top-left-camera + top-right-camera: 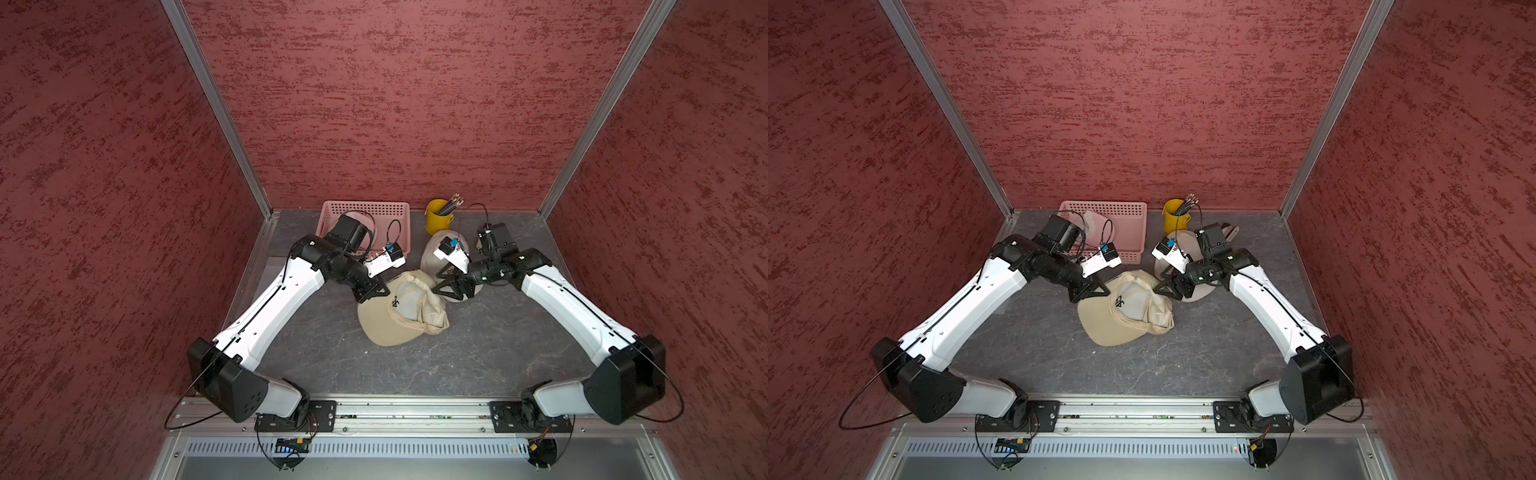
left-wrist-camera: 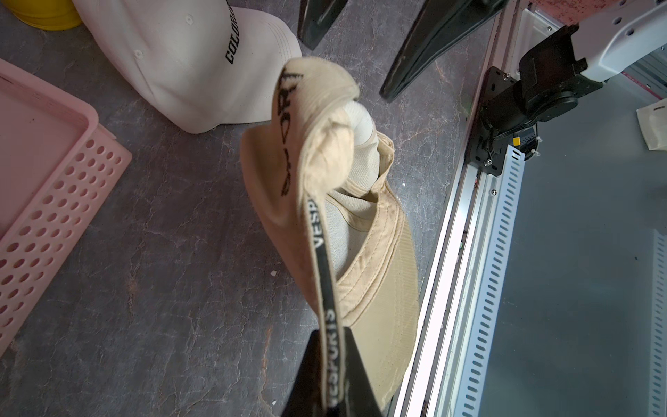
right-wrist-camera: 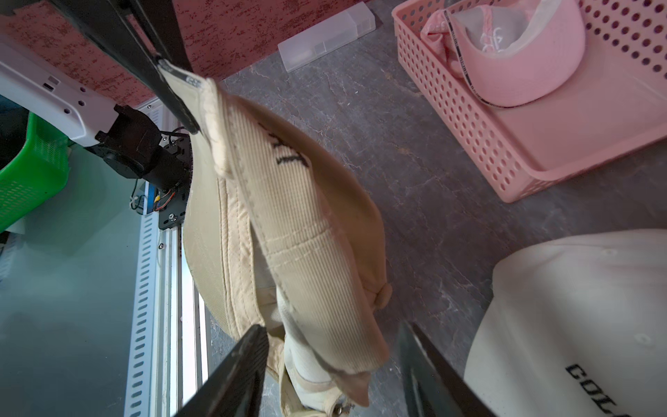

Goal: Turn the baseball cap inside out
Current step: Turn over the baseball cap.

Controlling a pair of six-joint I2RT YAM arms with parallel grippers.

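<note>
Pinching the black lettered sweatband (image 2: 321, 260) of the tan baseball cap (image 1: 392, 322) with the left gripper (image 2: 331, 337), clamped tight on that band. Keeping the right gripper (image 3: 332, 326) spread wide, straddling the cap's folded ribbed crown from the opposite side; cannot tell whether touching fabric. Finding the cap near the middle of the tabletop (image 1: 478, 357), slightly toward the back edge, brim pointing at the front edge. Showing pale lining through the crown opening in both top views: partly turned, not fully inside out. Noting a white cap (image 2: 173, 72) with black lettering just behind the tan one, toward the right edge, partly under the right arm (image 1: 561, 303). Noting at the back edge a yellow cup (image 1: 435, 224) holding pencils (image 1: 451, 204), and a pink basket (image 1: 365, 206) beside it, nearer the back-left corner. Spotting in the right wrist view a pink cap (image 3: 512, 61) inside the basket, inner side up. Spotting also a clear plastic box (image 3: 325, 34) at the left edge, against the wall.
</note>
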